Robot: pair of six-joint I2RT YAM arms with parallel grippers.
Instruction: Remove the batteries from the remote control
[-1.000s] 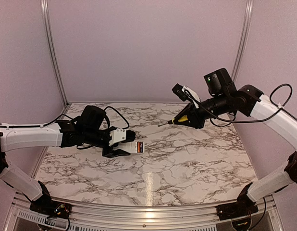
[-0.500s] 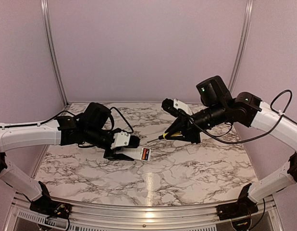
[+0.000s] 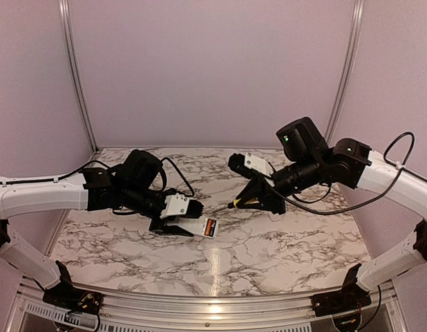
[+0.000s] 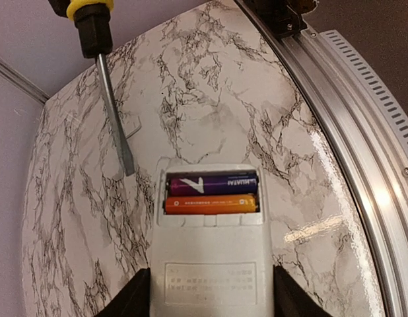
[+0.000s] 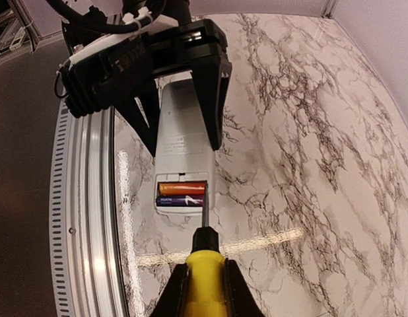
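1. White remote control [image 4: 210, 264] sits lower centre in the left wrist view, clamped along both long edges by the left gripper [image 3: 180, 220], over the marble tabletop [image 4: 210, 99].
2. Open bay holds both batteries [image 4: 211, 205], orange and purple, side by side.
3. Right gripper [image 5: 205, 290] is closed around a yellow-handled screwdriver [image 5: 205, 264]; its tip lies just beside the bay end, contact unclear.
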